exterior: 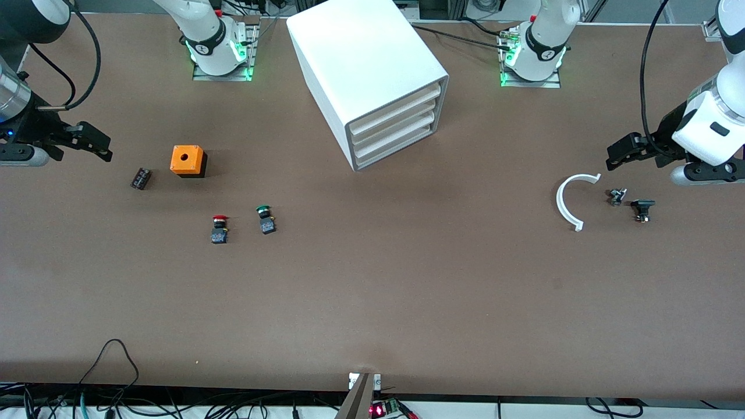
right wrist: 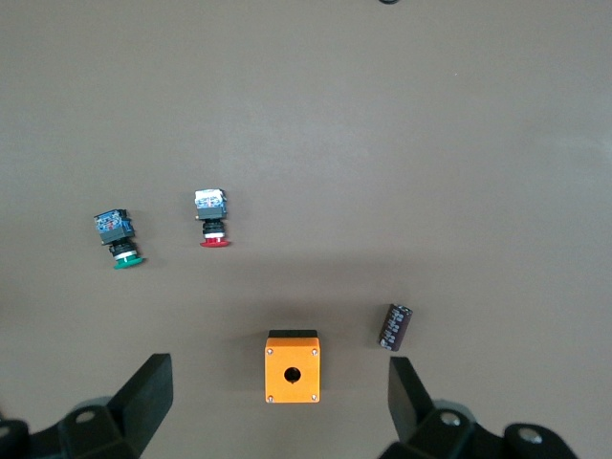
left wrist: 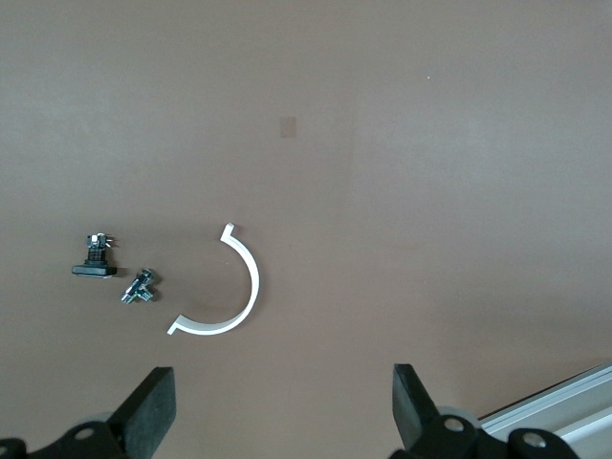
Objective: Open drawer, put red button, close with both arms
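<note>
The red button (exterior: 219, 228) lies on the brown table beside the green-capped button (exterior: 266, 219), nearer the front camera than the orange box (exterior: 188, 161). It also shows in the right wrist view (right wrist: 211, 219). The white drawer cabinet (exterior: 372, 81) stands at mid-table with all three drawers shut. My right gripper (exterior: 93, 143) is open and empty, up in the air at the right arm's end, with the orange box (right wrist: 293, 368) showing between its fingers in its wrist view. My left gripper (exterior: 620, 152) is open and empty, up in the air at the left arm's end near the white curved piece (exterior: 569, 201).
A small dark cylinder (exterior: 140, 178) lies beside the orange box. Two small metal and black parts (exterior: 617, 196) (exterior: 642, 209) lie beside the white curved piece, also seen in the left wrist view (left wrist: 142, 286) (left wrist: 95, 260). Cables run along the table's near edge.
</note>
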### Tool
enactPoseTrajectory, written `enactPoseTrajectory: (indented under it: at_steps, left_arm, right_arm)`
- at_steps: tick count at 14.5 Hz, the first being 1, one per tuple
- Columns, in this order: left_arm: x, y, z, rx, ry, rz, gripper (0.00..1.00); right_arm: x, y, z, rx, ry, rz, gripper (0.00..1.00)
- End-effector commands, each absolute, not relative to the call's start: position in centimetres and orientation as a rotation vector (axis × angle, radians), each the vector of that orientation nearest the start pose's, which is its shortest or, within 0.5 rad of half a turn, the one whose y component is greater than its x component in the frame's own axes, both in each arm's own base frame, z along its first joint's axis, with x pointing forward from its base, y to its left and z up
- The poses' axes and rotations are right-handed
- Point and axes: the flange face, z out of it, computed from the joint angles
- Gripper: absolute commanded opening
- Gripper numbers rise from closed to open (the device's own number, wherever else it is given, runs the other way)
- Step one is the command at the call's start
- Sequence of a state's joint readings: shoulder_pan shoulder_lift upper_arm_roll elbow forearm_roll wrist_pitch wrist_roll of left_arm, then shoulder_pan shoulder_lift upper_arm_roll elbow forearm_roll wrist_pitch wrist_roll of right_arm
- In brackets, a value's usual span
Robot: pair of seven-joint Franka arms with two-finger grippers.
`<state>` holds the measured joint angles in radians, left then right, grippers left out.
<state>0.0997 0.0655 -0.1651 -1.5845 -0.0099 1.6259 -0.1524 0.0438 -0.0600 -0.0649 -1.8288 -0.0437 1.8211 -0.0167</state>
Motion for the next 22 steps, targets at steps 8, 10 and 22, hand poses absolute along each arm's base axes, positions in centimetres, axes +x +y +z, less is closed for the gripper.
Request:
enactPoseTrajectory:
  at_steps: [8,10,22]
  left_arm:
    - [58.4,-4.0,59.7,-3.171,-0.102,0.003,1.00]
    - [58.4,-4.0,59.7,-3.173,-0.102,0.003,1.00]
    - [60.4,-7.6,51.6,-3.181,0.019,0.231,1.00]
  right_arm:
    - [54.9,-1.6,56.1,-3.167,-0.022,-0.076,1.00]
    - [54.9,-1.6,56.1,-3.167,-0.024,-0.076,1.00]
    - [54.7,-1.5,56.0,-3.167,-0.019,-0.045,1.00]
